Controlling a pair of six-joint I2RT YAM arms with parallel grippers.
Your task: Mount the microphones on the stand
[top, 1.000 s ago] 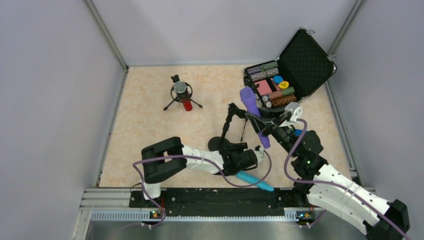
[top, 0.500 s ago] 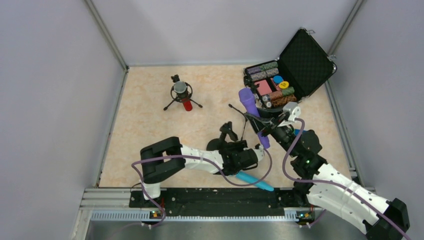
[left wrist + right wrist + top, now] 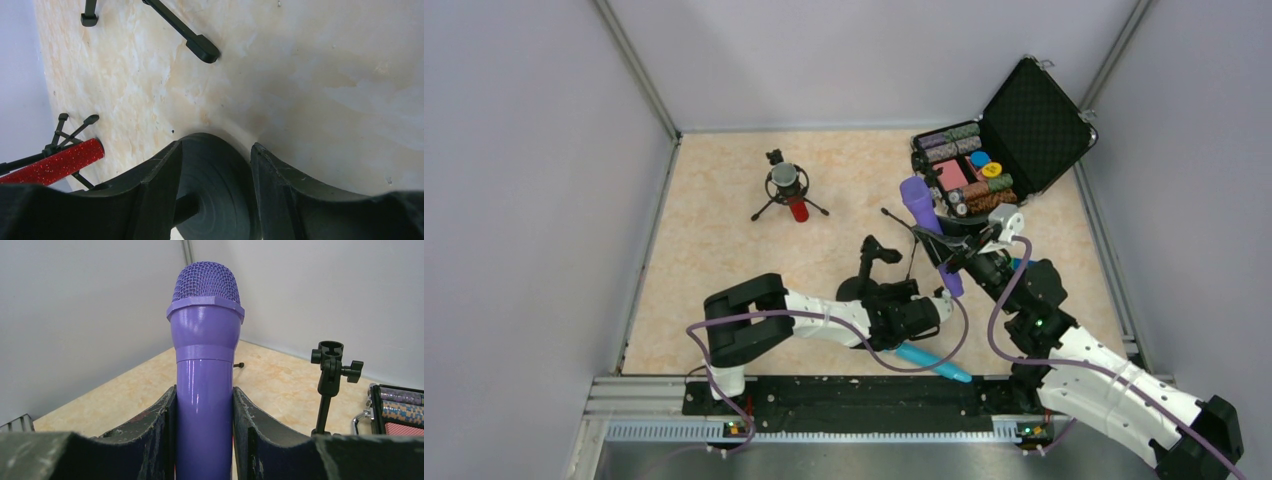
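Observation:
My left gripper (image 3: 876, 296) is opening around the round black base (image 3: 216, 192) of a stand, one finger on each side of the disc. The stand's pole and empty clip (image 3: 876, 247) rise above it; the clip in the right wrist view (image 3: 330, 359) is another stand's. My right gripper (image 3: 950, 263) is shut on the purple microphone (image 3: 921, 212), head up (image 3: 205, 365), just right of the clip. The light blue microphone (image 3: 934, 362) lies on the table under my left arm. The glittery red microphone (image 3: 797, 205) sits in a small tripod stand at far left (image 3: 55, 162).
An open black case (image 3: 1034, 120) of poker chips stands at the back right, near my right gripper (image 3: 400, 405). Thin black tripod legs (image 3: 200, 47) lie on the table between the round-base stand and the case. Grey walls enclose the table.
The round-base stand at my left gripper has swung from leaning toward the far right to more upright, its clip moving nearer. The purple microphone has barely moved.

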